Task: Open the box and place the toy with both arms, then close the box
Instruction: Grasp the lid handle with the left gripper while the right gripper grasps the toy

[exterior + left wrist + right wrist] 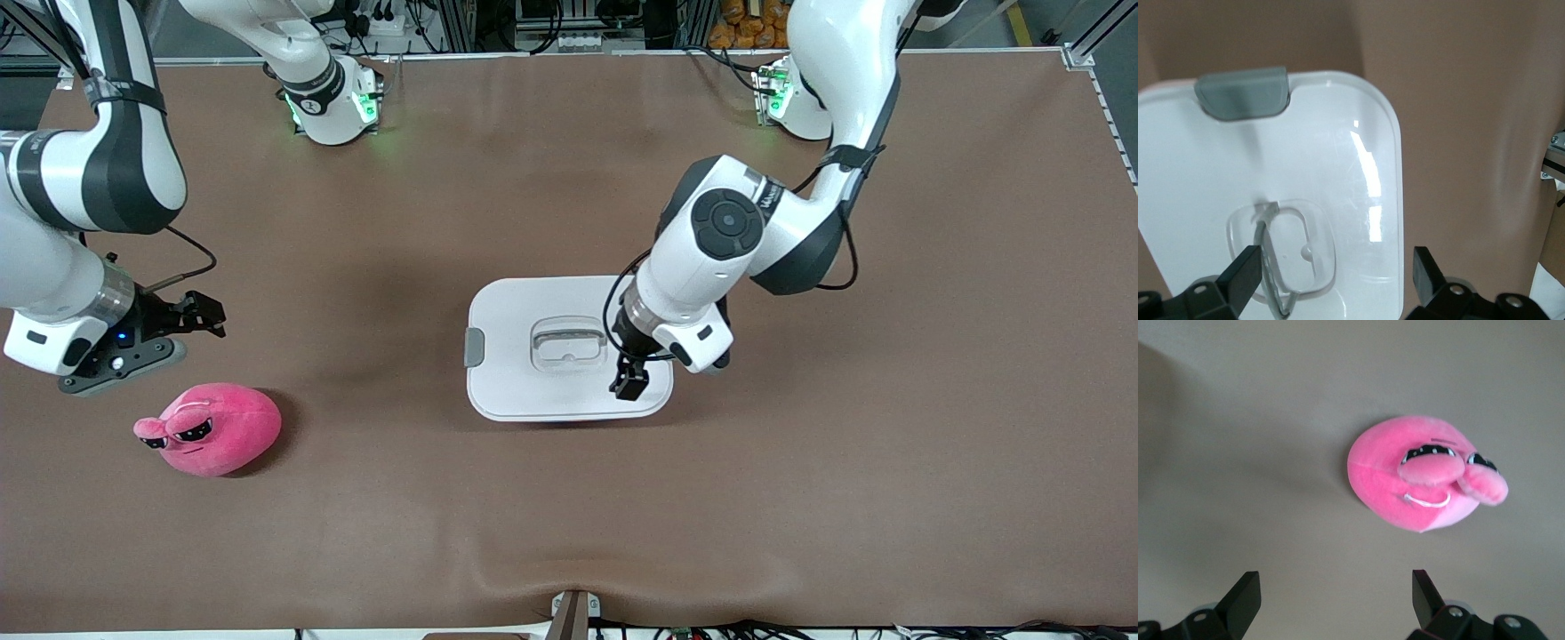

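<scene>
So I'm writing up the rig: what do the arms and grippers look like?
Both arms are glossy white with dark grey joint sections and loose black cables. Bases glow green. The left gripper and right gripper are small, black and two-fingered, on white wrist blocks.

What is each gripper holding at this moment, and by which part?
Nothing is held. The left gripper hangs open over the box lid; the right gripper is open above the table near the pink plush toy.

Robotics laboratory, brown-covered tabletop (569, 516), two bench-mounted white arms at twelve o'clock, aluminium framing (1080, 55), cabling (373, 18) beside them
</scene>
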### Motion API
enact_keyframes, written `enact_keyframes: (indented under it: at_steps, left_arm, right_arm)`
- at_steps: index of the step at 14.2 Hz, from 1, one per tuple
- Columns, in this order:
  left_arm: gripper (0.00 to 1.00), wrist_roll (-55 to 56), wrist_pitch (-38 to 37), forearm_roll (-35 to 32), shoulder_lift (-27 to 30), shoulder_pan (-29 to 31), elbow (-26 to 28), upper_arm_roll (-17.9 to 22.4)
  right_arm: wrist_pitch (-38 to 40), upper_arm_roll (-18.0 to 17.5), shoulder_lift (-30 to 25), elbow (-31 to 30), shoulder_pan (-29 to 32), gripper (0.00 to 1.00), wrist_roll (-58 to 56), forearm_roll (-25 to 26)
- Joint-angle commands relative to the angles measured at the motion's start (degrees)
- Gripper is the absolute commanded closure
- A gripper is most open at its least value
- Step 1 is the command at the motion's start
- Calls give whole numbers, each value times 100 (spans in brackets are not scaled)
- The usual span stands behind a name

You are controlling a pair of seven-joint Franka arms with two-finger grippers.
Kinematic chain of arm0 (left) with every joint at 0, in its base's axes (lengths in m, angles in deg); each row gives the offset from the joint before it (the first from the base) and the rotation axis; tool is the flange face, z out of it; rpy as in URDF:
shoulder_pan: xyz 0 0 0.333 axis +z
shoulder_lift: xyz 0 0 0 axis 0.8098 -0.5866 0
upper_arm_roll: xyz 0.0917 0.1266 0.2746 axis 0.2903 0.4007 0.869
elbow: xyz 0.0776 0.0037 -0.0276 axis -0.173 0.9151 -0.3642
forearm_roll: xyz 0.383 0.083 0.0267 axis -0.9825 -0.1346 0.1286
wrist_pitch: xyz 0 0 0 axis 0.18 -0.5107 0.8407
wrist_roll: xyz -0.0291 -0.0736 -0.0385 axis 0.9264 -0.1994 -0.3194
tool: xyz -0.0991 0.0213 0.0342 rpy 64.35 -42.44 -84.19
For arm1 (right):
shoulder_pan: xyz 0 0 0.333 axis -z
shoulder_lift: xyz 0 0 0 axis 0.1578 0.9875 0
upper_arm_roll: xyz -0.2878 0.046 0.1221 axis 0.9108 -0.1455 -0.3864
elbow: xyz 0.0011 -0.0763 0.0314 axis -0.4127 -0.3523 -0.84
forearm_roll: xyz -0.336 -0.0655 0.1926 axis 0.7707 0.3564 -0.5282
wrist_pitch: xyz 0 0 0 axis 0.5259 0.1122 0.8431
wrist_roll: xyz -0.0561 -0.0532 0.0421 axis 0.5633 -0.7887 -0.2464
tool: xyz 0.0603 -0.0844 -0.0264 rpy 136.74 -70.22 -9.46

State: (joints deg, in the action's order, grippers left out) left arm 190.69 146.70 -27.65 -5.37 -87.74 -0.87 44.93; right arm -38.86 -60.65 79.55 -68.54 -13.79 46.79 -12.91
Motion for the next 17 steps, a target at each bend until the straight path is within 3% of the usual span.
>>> enact_keyframes:
  at_steps: [1,10,17]
  left_arm:
    - [0,357,78,64,-172,-237,-190,98]
    - [0,832,-221,55,-259,-624,-146,45]
    - [0,779,-466,-674,-461,-800,-67,54]
  right_arm:
    - [-499,49,282,-15,57,0,-1093,117]
    - [-1563,40,1109,381,524,0,-5577,29]
    - [-1837,23,1365,363,453,0,-6416,29]
